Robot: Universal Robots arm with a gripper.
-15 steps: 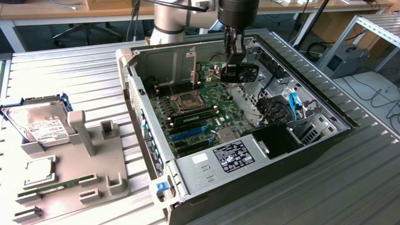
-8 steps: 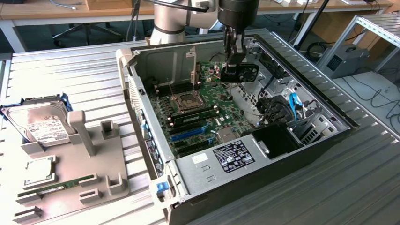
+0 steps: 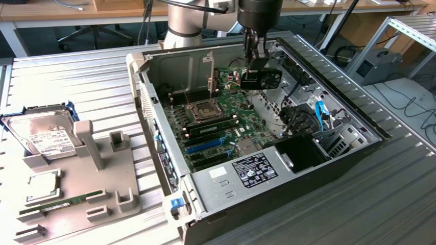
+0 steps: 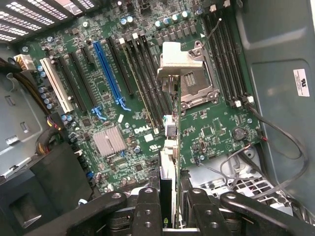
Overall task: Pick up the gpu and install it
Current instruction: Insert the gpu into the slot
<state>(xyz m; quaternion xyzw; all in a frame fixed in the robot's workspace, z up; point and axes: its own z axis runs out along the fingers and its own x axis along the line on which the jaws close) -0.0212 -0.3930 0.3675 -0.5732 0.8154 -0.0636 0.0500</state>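
The gripper (image 4: 172, 197) is above the open computer case (image 3: 332, 81) with its fingers (image 4: 147, 209) clamped on the gpu (image 4: 170, 164) - the card is edge-on to the wrist camera, so I get a thin dark sliver and none of its face. Its silver bracket (image 4: 179, 61) sticks out at the far end, hanging above the motherboard (image 4: 216, 132) beside the processor socket (image 4: 202, 81); the card sits in no slot. How high it hangs above the board I can't judge. From the exterior view the arm's wrist covers the far part of the case, and the dark shape below the fingers is the card - I can tell card from gripper there. The long blue slot (image 4: 106, 73) lies off to one side of the card, with a finned heatsink (image 4: 109, 140) near it. Loose black cables (image 4: 290, 142) loop along the case wall, and a blue cable (image 3: 320, 112) curls by the drive bays at the exterior view's right. On the exterior view's left, well apart from the case, a grey tray (image 3: 102, 173) holds a hard drive (image 3: 44, 138), a processor chip (image 3: 42, 186) and a green memory stick (image 3: 61, 201); the tray's near corner is cut off.
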